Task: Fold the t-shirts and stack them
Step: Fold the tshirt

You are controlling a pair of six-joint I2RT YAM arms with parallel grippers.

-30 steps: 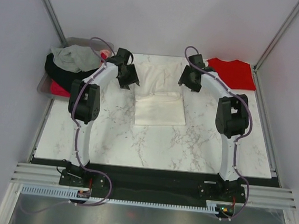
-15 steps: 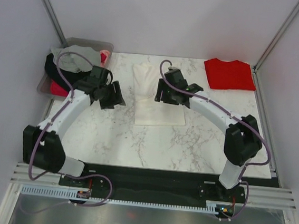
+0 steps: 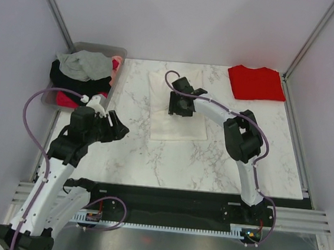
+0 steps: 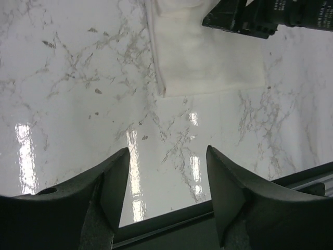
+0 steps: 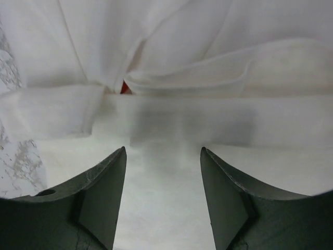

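Top external first: find the cream-white t-shirt (image 3: 178, 129) mid-table, folded to a rough rectangle, near half flat, far half looser and creased. See a sliver of red at the crease in the right wrist view, probably the chest print. Look outward to the right gripper (image 3: 179, 105), low over the shirt's middle, jaws spread, nothing held. Find the left gripper (image 3: 114, 133) over the bare marble table (image 3: 223, 160), near-left of the shirt, also spread and empty. Note the red t-shirt (image 3: 257, 83) folded at the far right corner, well apart, and the bin (image 3: 100, 46) of clothes at far left.

Judged step: settling the fold before stacking. Press along the crease rather than dragging, so no upper layer shifts. Tuck the loose far flap square. For the carry, pinch through all layers at one edge and support the other with the left arm.

Against half a second ago: left gripper then just beside the shirt's left edge, now drawn back. Far cloth much the same as then, partly hidden by the right gripper.
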